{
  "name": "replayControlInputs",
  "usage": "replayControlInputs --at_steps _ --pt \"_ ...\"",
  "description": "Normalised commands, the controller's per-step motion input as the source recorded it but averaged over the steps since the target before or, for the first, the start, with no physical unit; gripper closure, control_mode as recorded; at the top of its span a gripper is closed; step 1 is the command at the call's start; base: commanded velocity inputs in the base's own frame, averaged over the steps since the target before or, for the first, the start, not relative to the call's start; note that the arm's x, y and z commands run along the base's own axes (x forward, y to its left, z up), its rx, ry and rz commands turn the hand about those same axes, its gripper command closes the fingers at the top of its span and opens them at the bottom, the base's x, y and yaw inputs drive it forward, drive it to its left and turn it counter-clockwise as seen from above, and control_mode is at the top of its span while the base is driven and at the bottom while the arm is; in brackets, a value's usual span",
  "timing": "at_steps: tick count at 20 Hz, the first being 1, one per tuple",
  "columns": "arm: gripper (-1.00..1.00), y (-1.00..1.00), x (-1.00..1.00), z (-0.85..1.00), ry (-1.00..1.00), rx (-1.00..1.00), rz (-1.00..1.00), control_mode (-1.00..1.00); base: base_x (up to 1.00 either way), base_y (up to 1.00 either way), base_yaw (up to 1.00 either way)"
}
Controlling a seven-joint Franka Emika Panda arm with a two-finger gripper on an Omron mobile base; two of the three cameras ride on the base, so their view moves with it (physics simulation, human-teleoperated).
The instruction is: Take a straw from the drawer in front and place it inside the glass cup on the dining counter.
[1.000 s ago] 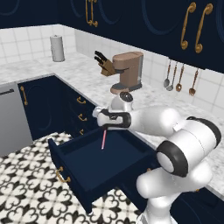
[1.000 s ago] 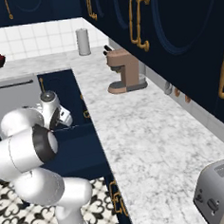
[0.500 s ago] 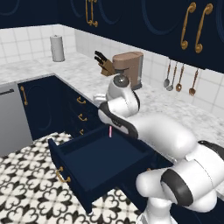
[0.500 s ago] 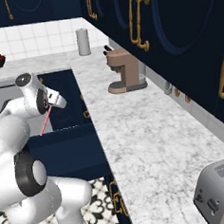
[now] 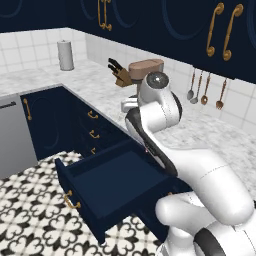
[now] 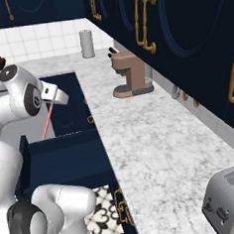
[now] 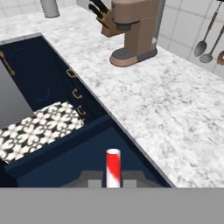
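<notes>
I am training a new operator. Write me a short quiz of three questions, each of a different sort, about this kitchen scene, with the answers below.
1. True or false: the tool is shut on the straw.
2. In the left base view, the drawer is: A) pulled open, B) pushed shut, C) taken out and lying on the floor.
3. Fill in: in the hand view, on the marble worktop, the dark knife block stands beside the brown ______.

Key: 1 true. 2 A. 3 coffee machine.
</notes>
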Motion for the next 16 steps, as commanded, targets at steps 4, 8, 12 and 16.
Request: replayControlInputs --at_steps 4,8,12,16 --pt "1.0 -0.37 -0.67 0.14 0.03 0.0 0.0 -1.0 0.0 0.0 0.0" --pt "1.0 -0.19 -0.33 0.0 0.1 0.0 0.0 -1.0 0.0 0.0 0.0" --pt "1.0 -0.03 -0.16 0.0 0.01 0.0 0.0 1.0 -0.75 0.01 0.0" --pt "1.0 0.0 0.0 0.0 0.0 0.0 0.0 1.0 -1.0 0.42 0.13"
